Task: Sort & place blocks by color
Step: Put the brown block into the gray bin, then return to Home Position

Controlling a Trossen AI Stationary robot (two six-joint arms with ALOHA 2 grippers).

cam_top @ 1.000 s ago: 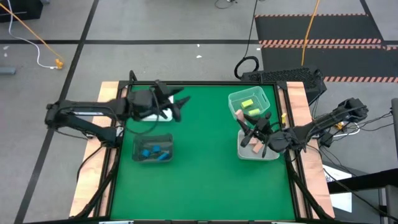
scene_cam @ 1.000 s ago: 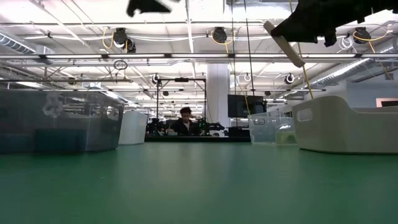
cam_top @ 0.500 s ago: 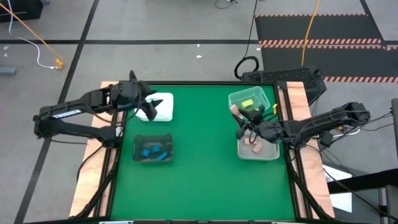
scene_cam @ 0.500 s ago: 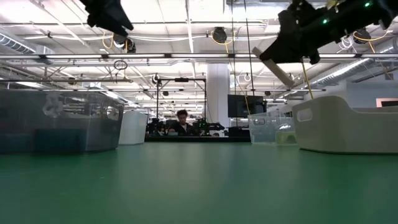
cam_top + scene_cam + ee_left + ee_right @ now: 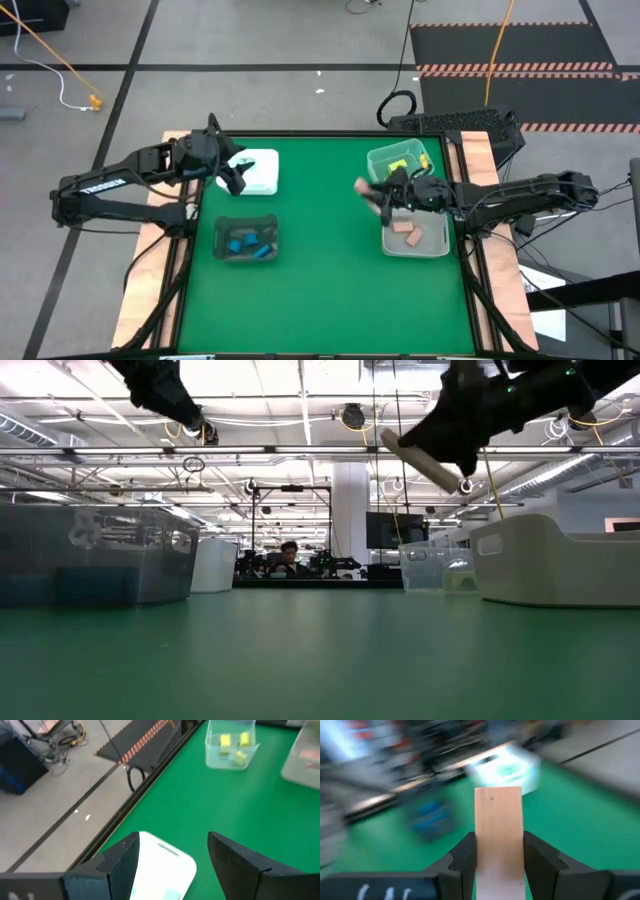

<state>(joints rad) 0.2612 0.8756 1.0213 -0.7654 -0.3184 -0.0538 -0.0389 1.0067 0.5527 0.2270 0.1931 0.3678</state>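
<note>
The right gripper (image 5: 375, 195) is pinching a tan-peach bar (image 5: 498, 836) by its long side faces, just beside the grey tray (image 5: 416, 246). The bar is probably light, rigid and smooth. The left gripper (image 5: 236, 176), jaws spread, is hovering well apart.

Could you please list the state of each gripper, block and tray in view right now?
right gripper: shut on the tan bar, raised above the mat.
left gripper: open, empty, above the white tray.
grey tray: holds tan blocks.
blue blocks: in their clear tray.
yellow-green blocks: in their clear tray.
</note>
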